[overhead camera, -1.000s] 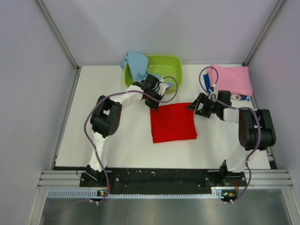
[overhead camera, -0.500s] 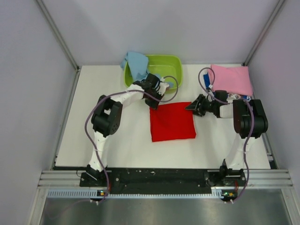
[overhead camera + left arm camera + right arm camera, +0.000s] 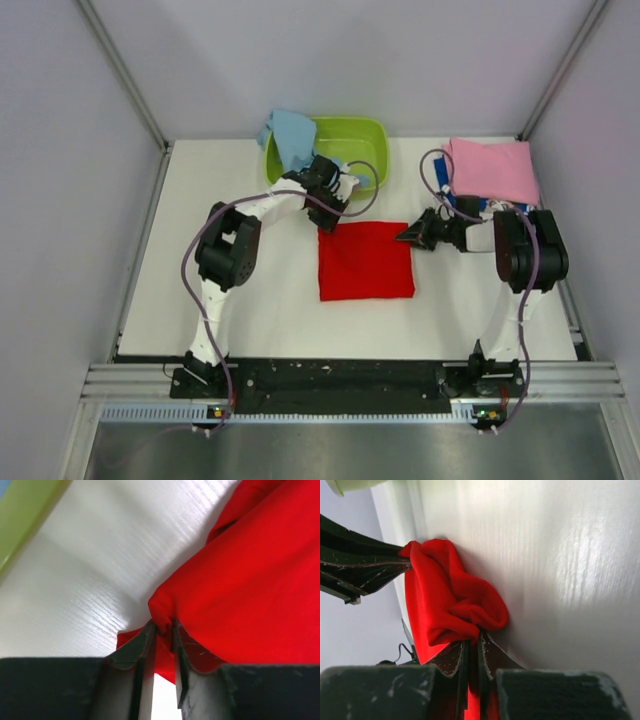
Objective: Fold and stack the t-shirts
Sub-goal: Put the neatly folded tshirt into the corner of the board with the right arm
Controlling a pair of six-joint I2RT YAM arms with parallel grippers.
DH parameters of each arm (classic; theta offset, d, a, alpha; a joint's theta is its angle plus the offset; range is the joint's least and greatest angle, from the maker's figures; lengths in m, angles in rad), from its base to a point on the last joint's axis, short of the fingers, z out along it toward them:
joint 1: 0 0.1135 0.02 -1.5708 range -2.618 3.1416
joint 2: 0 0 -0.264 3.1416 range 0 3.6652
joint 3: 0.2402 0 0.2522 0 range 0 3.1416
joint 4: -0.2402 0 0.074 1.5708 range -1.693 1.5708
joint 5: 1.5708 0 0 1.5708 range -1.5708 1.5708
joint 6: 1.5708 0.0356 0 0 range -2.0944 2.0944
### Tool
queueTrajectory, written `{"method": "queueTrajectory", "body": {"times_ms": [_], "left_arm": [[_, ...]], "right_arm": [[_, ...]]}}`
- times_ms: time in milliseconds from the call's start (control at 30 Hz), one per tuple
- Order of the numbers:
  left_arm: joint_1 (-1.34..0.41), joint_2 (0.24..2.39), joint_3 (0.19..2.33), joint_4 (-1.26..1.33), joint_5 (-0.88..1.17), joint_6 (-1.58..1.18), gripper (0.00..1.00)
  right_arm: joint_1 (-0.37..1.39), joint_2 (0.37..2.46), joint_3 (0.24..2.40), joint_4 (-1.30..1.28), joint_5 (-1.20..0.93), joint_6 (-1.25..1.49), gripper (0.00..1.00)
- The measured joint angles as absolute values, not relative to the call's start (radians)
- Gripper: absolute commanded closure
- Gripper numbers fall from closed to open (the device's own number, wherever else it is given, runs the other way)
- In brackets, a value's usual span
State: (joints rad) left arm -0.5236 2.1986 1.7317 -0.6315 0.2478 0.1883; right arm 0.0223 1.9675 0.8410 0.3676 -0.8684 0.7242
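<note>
Pinching the red t-shirt [image 3: 366, 265] by its far corners, the left gripper [image 3: 326, 222] and right gripper [image 3: 405, 236] sit level; folded cloth spreads toward six o'clock across the table [image 3: 250, 295], equally near both.

The dark blue t-shirt [image 3: 462, 204] is mostly covered by the pink t-shirt [image 3: 492, 170]. In the left wrist view the red t-shirt [image 3: 250, 580] is cut off by the right edge.
</note>
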Motion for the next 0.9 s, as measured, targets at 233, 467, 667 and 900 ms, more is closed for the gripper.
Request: {"method": "queueTrajectory", "body": {"times_ms": [233,467,667,900], "left_arm": [[-0.517,2.181,1.732,-0.651,0.215,0.209,0.40],[-0.511,2.063,1.727,-0.735,0.193,0.262,0.36],[-0.505,1.911,1.677,-0.772,0.159,0.329,0.32],[-0.485,1.827,1.616,-0.780,0.112,0.374,0.32]], "right_arm": [[0.033,1.790,0.912,0.042,-0.717,0.491,1.00],[0.016,1.679,0.994,-0.207,-0.521,0.310,1.00],[0.010,1.675,1.097,-0.353,-0.392,0.223,1.00],[0.010,1.677,1.201,-0.416,-0.299,0.173,1.00]]}}
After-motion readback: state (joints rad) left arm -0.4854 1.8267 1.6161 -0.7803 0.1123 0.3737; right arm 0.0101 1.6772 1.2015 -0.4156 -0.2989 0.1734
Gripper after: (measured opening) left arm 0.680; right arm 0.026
